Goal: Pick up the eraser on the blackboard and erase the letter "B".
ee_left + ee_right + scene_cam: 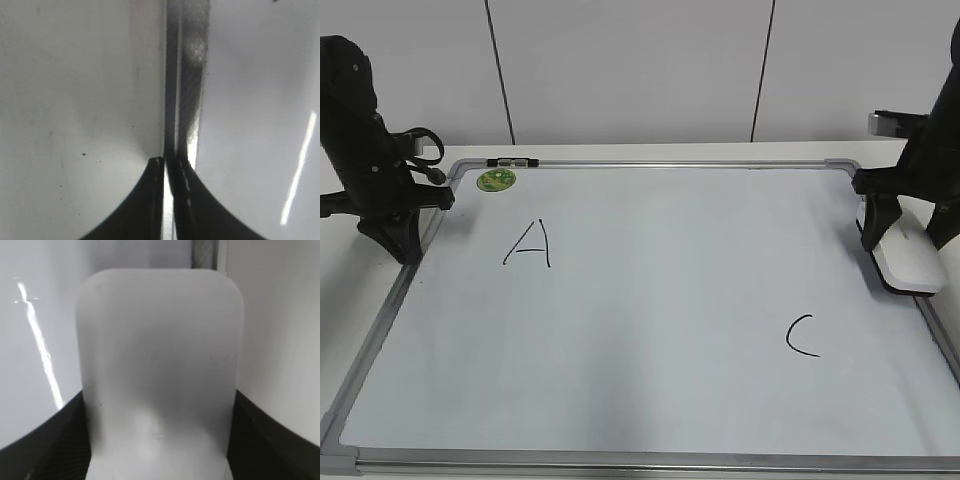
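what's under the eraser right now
The eraser lies on the board's right edge, between the right gripper's fingers. White board surface shows around it; what is directly beneath is covered. Only A and C are visible, no B.

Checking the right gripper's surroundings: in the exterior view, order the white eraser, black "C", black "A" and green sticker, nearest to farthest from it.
From the right gripper:
1. White plastic eraser, between its fingers.
2. Black hand-drawn "C", lower right.
3. Black hand-drawn "A", left.
4. Round green sticker, far-left corner.

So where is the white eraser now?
The eraser sits at the blackboard's right edge in the exterior view, between the right claw's fingers, above the letter C.
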Motion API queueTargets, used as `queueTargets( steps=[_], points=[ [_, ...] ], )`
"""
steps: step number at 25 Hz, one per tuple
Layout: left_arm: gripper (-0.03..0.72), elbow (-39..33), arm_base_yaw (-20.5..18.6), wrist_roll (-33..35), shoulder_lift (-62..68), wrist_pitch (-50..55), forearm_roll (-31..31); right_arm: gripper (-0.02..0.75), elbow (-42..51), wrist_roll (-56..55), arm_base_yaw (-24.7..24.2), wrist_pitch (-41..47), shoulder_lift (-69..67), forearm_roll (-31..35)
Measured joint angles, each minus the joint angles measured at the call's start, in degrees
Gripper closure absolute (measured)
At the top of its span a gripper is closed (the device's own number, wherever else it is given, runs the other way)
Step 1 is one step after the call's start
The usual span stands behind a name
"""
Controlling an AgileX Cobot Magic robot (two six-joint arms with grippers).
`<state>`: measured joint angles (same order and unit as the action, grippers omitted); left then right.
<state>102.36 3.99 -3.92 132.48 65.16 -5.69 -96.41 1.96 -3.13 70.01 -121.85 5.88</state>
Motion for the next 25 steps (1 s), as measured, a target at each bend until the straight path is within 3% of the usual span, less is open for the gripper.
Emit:
queueTargets(
  steps=[13, 25],
  points=[
    [0.671, 0.0, 0.0, 0.0, 0.0, 0.0, 0.0, 0.221, 0.0, 0.5, 0.0, -0.4, 0.0, -0.2],
    [0.67, 0.0, 0.0, 0.0, 0.0, 0.0, 0.0, 0.221, 0.0, 0.5, 0.0, -7.1, 0.0, -0.2]
  ],
)
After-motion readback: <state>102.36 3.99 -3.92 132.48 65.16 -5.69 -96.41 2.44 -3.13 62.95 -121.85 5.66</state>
